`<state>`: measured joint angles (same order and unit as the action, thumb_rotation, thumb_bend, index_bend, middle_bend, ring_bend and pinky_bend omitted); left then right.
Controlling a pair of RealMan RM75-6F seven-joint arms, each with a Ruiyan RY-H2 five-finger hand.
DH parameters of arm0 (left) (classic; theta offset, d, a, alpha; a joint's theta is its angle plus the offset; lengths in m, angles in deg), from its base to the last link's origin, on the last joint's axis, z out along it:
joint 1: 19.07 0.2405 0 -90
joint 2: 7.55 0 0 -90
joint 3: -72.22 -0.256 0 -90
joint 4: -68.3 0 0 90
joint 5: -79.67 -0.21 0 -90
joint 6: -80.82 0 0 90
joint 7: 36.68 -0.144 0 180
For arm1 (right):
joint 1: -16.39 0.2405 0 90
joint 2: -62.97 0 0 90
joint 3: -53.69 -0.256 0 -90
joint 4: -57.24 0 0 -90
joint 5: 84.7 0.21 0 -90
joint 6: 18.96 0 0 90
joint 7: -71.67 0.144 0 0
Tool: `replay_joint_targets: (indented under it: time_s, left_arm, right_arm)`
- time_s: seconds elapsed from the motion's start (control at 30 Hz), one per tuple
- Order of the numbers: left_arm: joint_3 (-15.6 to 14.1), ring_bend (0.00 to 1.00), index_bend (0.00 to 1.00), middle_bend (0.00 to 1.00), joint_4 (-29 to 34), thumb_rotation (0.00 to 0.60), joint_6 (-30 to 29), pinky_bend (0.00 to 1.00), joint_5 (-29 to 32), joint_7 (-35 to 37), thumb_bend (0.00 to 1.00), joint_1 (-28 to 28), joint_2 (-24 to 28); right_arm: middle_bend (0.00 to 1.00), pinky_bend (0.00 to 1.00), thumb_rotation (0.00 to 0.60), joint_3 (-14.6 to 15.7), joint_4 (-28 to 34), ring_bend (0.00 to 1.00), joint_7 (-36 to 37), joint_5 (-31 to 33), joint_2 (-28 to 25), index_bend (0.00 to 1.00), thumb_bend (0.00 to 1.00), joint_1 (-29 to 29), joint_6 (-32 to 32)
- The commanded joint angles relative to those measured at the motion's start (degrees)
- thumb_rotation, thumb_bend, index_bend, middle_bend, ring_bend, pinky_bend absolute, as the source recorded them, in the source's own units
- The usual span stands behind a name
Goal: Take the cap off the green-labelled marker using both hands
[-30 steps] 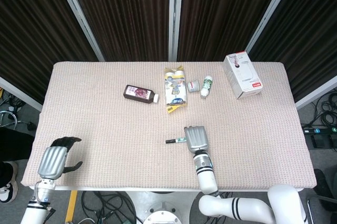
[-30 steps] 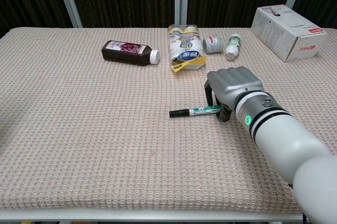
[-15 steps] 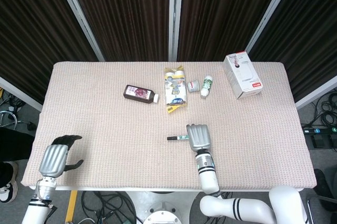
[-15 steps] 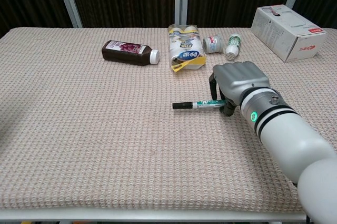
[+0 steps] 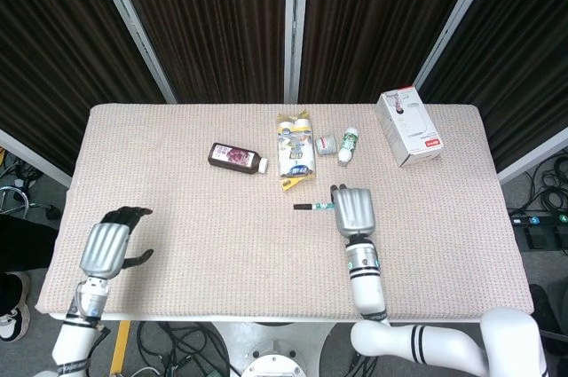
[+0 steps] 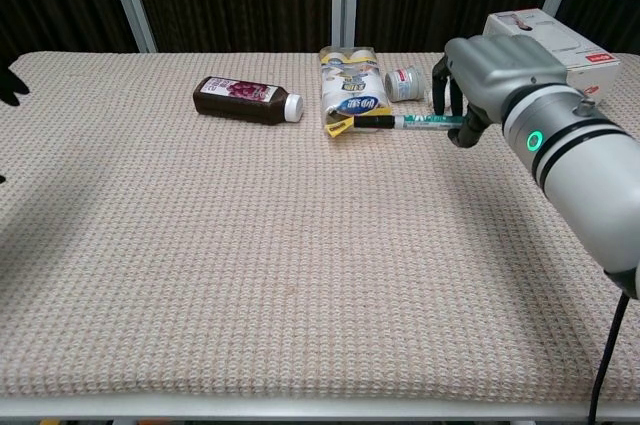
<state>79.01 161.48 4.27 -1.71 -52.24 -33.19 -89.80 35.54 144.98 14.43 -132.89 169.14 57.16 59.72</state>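
The green-labelled marker (image 6: 405, 122) with its black cap (image 6: 365, 122) on the left end is lifted off the table, held level by my right hand (image 6: 490, 70). In the head view the marker (image 5: 312, 207) sticks out to the left of the right hand (image 5: 354, 211). My left hand (image 5: 110, 245) hovers over the table's near left corner, fingers spread and curled, holding nothing. In the chest view only dark fingertips (image 6: 12, 83) of it show at the left edge.
A dark brown bottle (image 5: 237, 158) lies at the back centre-left. Beside it lie a yellow-banded pack (image 5: 295, 150), a small tin (image 5: 327, 143) and a small white bottle (image 5: 348, 145). A white box (image 5: 407, 125) sits at the back right. The knitted tablecloth (image 5: 195, 235) covers the table.
My right hand has lifted the marker off the table and carried it up and farther from me. My left hand has risen and come inward over the table corner.
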Motion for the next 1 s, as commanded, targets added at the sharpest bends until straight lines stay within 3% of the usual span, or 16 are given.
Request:
replay_joint_targets:
  time_s: [0.03, 0.2, 0.5, 0.7, 1.0]
  left_arm:
    - [3.71, 0.22, 0.27, 0.29, 1.38, 0.600, 2.13, 0.31, 3.78, -4.89, 0.16, -3.28, -2.23]
    - [8.56, 0.22, 0.29, 0.31, 1.05, 0.600, 3.13, 0.32, 9.82, -11.49, 0.16, -7.48, -6.78]
    - [13.20, 0.25, 0.30, 0.32, -2.36, 0.600, 4.30, 0.34, 16.17, -18.68, 0.16, -13.98, -11.03]
    - [14.29, 0.28, 0.33, 0.35, -5.13, 0.600, 2.81, 0.36, 18.25, -22.55, 0.16, -17.27, -14.52]
    - [16.31, 0.39, 0.41, 0.44, -11.43, 0.600, 1.66, 0.47, 19.87, -23.87, 0.21, -21.99, -19.47]
  right_arm:
    - [0.62, 0.86, 0.600, -1.31, 1.56, 0.76, -0.99, 0.06, -1.58, 0.66, 0.29, 0.67, 0.37]
    - [0.62, 0.86, 0.600, -2.76, 2.52, 0.76, -1.97, 1.10, -1.92, 0.66, 0.28, 2.20, 0.16]
    - [0.62, 0.86, 0.600, -5.18, -1.73, 0.76, -3.49, 3.22, 0.50, 0.66, 0.29, 6.54, -1.49]
    - [0.62, 0.86, 0.600, -7.66, -6.33, 0.76, -1.48, 3.63, 3.14, 0.66, 0.29, 9.79, -2.42]
    - [0.62, 0.86, 0.600, -8.16, -13.19, 0.76, 1.59, 1.38, 6.96, 0.66, 0.28, 13.58, -3.58]
